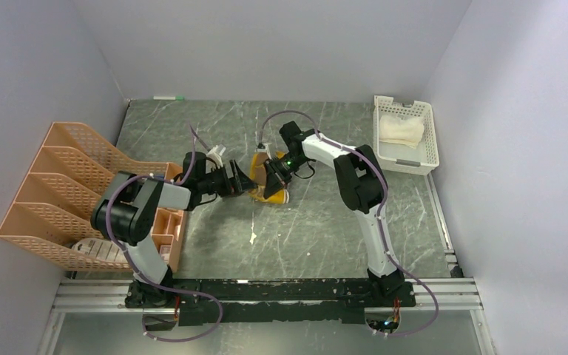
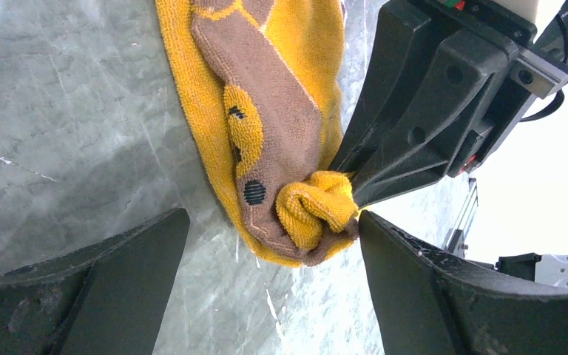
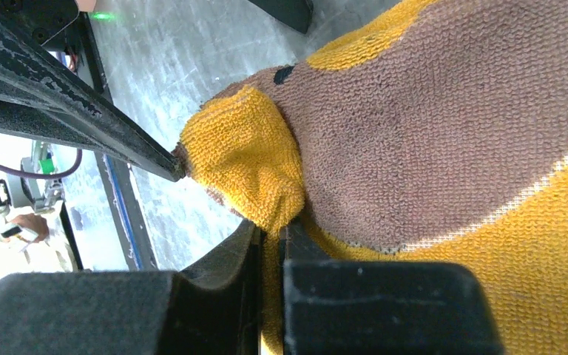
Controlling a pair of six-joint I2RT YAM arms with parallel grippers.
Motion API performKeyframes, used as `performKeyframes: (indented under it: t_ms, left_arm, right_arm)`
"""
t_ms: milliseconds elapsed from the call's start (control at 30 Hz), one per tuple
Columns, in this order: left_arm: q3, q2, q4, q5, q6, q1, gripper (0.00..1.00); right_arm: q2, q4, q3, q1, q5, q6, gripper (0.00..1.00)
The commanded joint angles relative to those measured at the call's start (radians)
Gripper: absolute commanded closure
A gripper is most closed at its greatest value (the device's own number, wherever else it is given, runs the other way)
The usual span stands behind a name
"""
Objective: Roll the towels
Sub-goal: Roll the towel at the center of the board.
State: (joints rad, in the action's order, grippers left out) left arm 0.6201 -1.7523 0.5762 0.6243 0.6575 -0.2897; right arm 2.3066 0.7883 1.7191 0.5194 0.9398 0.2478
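The brown and yellow towel point(image 2: 266, 96) is out in the middle of the grey marbled table point(image 1: 310, 229), right between the two arms. It's mostly flat, more of a broad piece scrunched up at one corner, yellow round the edges with a brown patch running down it and a couple of dark dots on it.

The right gripper point(image 3: 270, 235) has its jaws pressed together on a bunched-up yellow corner at one end of that towel. The right wrist view shows the cloth squeezed in the thin gap between the two fingers, with a fat little fold of yellow sticking out just past the tips. The rest of the towel trails away from the pinch along the table.

The left gripper point(image 2: 272, 222) comes in from the other side, nose to nose with the right one. Its jaws are spread really wide with nothing in them. The pinched corner sits about level with its fingertips, very close to one of them, but it's hard to tell whether anything is touching.

The cream towel point(image 1: 401, 130) is well away from all this. It's lying loosely folded in the white basket point(image 1: 408, 167) at the far right of the table. An orange file rack point(image 1: 66, 170) sits along the left edge, beside the left arm.
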Motion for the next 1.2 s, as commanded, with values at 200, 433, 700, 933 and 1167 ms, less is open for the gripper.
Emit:
performKeyframes:
  t_ms: [200,433,700,933,1167]
  left_arm:
    - [0.01,-0.109,0.037,0.072,-0.033,-0.002,0.06]
    - [0.042,-0.154,0.025,0.088,-0.053,-0.041,0.16]
    - [0.034,-0.221,0.115,0.151,-0.009,-0.04,0.93]
    - [0.095,-0.215,-0.028,0.127,-0.06,-0.022,0.93]
    - [0.204,-0.214,-0.22,0.115,-0.11,-0.008,0.93]
  right_arm:
    - [-0.038,0.021,0.005,-0.006,0.035,0.007,1.0]
    - [-0.012,0.045,0.031,-0.004,0.034,0.02,1.0]
    - [-0.018,0.041,0.035,-0.004,0.015,0.015,1.0]
    - [-0.198,-0.143,-0.009,0.004,-0.404,-0.17,0.74]
    - [-0.735,-0.743,-0.612,0.327,-1.367,0.07,0.0]
